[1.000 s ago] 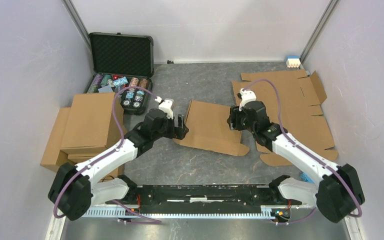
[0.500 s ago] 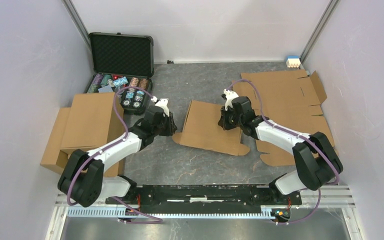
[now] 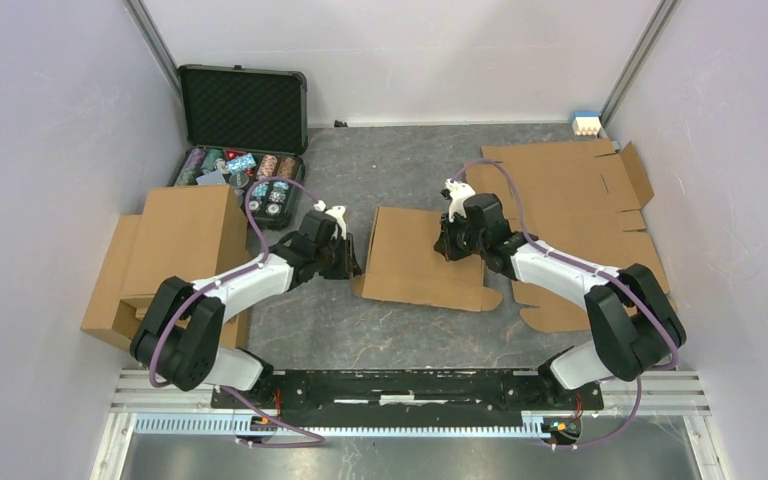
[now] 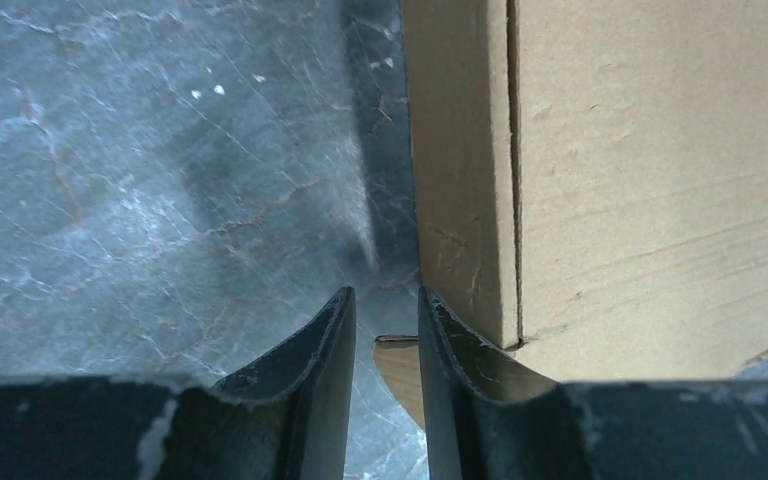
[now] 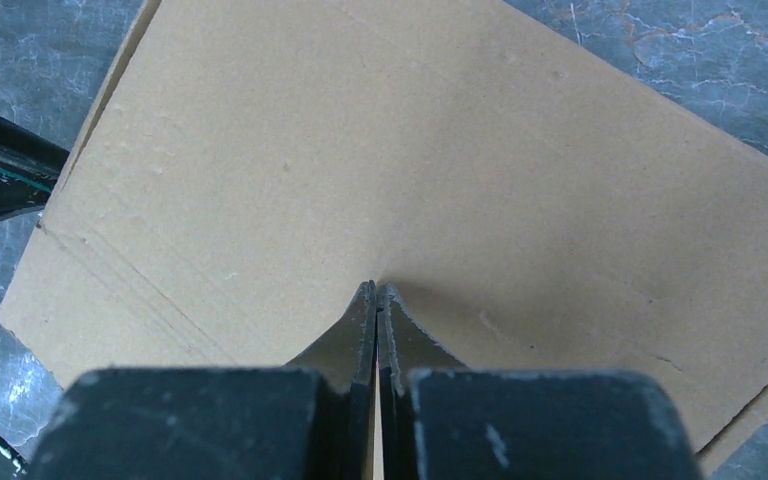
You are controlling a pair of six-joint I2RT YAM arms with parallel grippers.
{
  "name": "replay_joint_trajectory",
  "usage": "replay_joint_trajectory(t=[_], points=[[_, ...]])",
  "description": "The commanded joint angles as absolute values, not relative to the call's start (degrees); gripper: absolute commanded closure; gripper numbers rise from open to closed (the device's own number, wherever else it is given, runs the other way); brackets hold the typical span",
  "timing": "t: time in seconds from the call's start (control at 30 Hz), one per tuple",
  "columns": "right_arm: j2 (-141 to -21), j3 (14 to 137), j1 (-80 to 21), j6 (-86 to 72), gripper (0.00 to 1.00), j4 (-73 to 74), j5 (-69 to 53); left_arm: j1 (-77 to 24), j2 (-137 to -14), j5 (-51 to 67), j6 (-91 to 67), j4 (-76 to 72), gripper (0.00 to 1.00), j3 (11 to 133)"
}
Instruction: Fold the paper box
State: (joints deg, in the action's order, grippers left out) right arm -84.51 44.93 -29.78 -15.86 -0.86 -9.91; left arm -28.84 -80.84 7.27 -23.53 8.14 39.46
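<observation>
The paper box (image 3: 422, 262) lies as a brown cardboard piece in the middle of the table. My left gripper (image 3: 357, 262) is low at its left edge, the jaws a narrow gap apart. In the left wrist view, the left gripper (image 4: 385, 292) shows table and a corner of a cardboard tab (image 4: 397, 352) through that gap, and the paper box (image 4: 610, 170) lies just right of the fingers. My right gripper (image 3: 447, 247) is shut, its tips down on the box's top panel near the far right. The right wrist view shows the right gripper (image 5: 375, 285) closed against the cardboard (image 5: 440, 170).
An open black case of poker chips (image 3: 243, 140) stands at the back left. A stack of folded boxes (image 3: 175, 250) sits at the left, flat cardboard blanks (image 3: 580, 200) at the right. A small white and blue object (image 3: 586, 125) is in the back right corner.
Both arms have dropped lower and reached in to the box. The left jaws narrowed and the right jaws closed. The box has turned a little.
</observation>
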Motion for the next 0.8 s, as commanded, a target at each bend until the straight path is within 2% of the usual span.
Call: replay_joint_trajectory(t=[0.0,0.17,0.37,0.47,0.53,0.67,0.7,0.73,0.77], points=[[-84.2,44.2,-29.9,-14.7,1.00,-2.9,-10.6,-28.8,-78.6,13.4,-27.9,9.7,0.65,39.5],[-84.2,44.1,-29.9,-14.9,1.00,-3.1,-10.5,-29.3,-77.6,16.4,-29.8,12.6,0.65,39.5],[-84.6,43.3,-29.8,-15.2,1.00,-4.1,-11.4,-30.9,-75.5,13.8,-29.7,13.3,0.59,37.5],[-84.5,43.3,-29.9,-15.1,1.00,-4.0,-11.5,-33.5,-68.1,3.2,-28.7,13.1,0.43,34.4],[-84.3,43.2,-29.9,-14.9,1.00,-4.0,-11.6,-35.3,-62.2,-2.1,-27.9,12.3,0.36,32.2],[-84.4,43.2,-29.9,-14.7,1.00,-4.0,-11.9,-38.8,-54.2,-4.9,-25.5,10.5,0.24,29.7],[-84.4,43.2,-29.9,-14.7,1.00,-4.0,-12.0,-40.4,-53.2,-6.4,-24.5,10.9,0.18,29.7],[-84.4,43.1,-29.9,-14.8,1.00,-4.2,-12.1,-42.0,-52.5,-8.9,-24.0,11.5,0.03,29.6],[-84.3,43.0,-29.9,-14.9,1.00,-4.4,-12.3,-43.8,-51.7,-10.6,-23.0,11.6,0.00,29.4]])
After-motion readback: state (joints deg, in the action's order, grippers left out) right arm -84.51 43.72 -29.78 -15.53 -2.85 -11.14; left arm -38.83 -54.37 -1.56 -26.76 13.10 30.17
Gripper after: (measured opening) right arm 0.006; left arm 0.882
